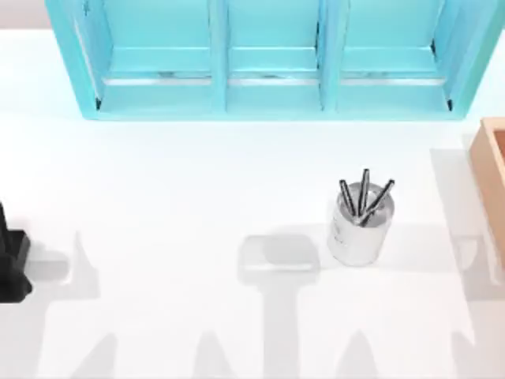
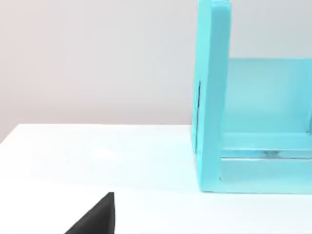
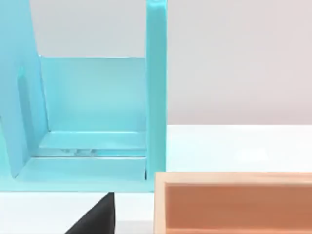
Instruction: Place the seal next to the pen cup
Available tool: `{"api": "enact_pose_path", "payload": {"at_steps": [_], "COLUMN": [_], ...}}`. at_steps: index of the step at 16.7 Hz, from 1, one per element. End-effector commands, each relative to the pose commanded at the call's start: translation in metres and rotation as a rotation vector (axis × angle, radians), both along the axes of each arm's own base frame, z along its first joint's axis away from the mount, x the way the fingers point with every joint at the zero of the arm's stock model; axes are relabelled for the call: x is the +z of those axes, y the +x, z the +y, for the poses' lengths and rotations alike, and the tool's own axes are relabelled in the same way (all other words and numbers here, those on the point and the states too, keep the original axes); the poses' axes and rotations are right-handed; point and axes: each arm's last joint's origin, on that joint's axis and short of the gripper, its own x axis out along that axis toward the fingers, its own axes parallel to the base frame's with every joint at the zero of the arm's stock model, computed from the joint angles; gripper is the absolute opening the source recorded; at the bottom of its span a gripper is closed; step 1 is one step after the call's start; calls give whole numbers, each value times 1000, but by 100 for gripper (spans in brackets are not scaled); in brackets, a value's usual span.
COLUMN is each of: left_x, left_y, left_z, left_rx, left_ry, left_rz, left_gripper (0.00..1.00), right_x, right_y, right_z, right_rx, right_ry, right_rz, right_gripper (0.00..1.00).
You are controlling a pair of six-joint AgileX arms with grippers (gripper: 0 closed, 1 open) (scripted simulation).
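Pen cup [image 1: 359, 229], a silvery-white cylinder bristling with dark metallic pens [image 1: 364, 193], stands upright right of centre on the white table [image 1: 197, 174], with bare space beside it for the seal, whose whereabouts cannot be told. Left gripper [image 1: 12, 264] waits at the left edge and the right arm sits near the tan wooden box [image 1: 493, 174]; neither's grip can be told.

the white table [image 1: 197, 181] lay open across its middle and front. the pen cup [image 1: 360, 229] stood upright right of centre, pens [image 1: 363, 193] poking up above its rim. bare surface ran wide to the cup's left, with a narrower strip to its right before the tan wooden box [image 1: 493, 170] at the right edge. the blue shelf unit [image 1: 268, 87] walled off the back.
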Motion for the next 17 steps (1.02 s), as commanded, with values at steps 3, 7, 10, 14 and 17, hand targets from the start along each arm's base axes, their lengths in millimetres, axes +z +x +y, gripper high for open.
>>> {"api": "enact_pose_path", "payload": {"at_steps": [3,7,10,14,17], "left_x": [2,27,58,90,100], "left_y": [0,2,15,58,100], "left_z": [0,2,3,8,14], "left_rx": [2,13,19,22,18], "left_ry": [1,12,23,33,35], "left_rz": [10,143,337,706,987], "left_gripper": [100,100,100,100,100], "right_x": [0,0,0,0,0], "right_y": [0,0,0,0,0], "right_z": [0,0,0,0,0], "right_rx": [0,0,0,0,0], "right_ry": [0,0,0,0,0], "right_rz": [0,0,0,0,0], "right_gripper": [100,100,100,100,100]}}
